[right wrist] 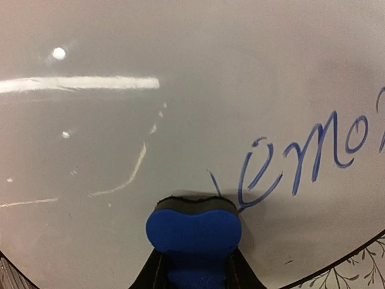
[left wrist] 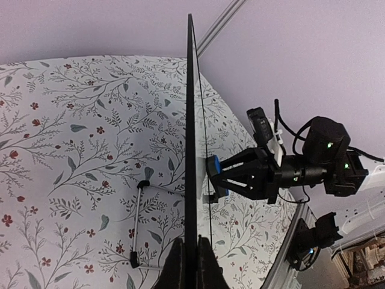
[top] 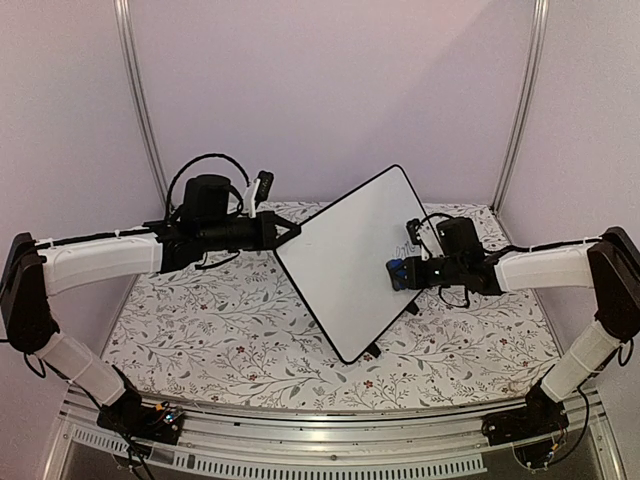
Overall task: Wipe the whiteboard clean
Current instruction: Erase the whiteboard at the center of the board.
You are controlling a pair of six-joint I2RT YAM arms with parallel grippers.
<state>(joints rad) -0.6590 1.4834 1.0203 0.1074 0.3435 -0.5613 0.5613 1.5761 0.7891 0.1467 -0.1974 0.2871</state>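
Blue eraser block (right wrist: 192, 232), dark-padded on its front, fills the bottom centre of your right wrist view. It is pinched between the two dark fingers of the right gripper (right wrist: 194, 268), whose jaws are clamped on its sides. The bottom edge of the frame cuts the fingers off. The pad meets the large glossy white whiteboard with a thin black rim (right wrist: 180, 90), just left of blue cursive marker writing (right wrist: 301, 156). That writing runs off the right edge, so you cannot read the whole word. Pale streaks and glare cross the left half of the board.

Your left wrist view shows the other grip. At bottom centre the left gripper (left wrist: 191, 268) is closed on the board's black rim, one finger on each face. From there you see the board edge-on as a dark vertical line. To its left, a thin grey wire leg with black tips (left wrist: 137, 223) reaches from the board's back down to the floral-patterned table cover (left wrist: 72, 150). The board's written face is hidden from this camera.

Your top view gives the whole layout. The board stands tilted at centre right, one rounded corner raised toward the back wall, held between both arms. The writing there is a small blur beside the eraser.
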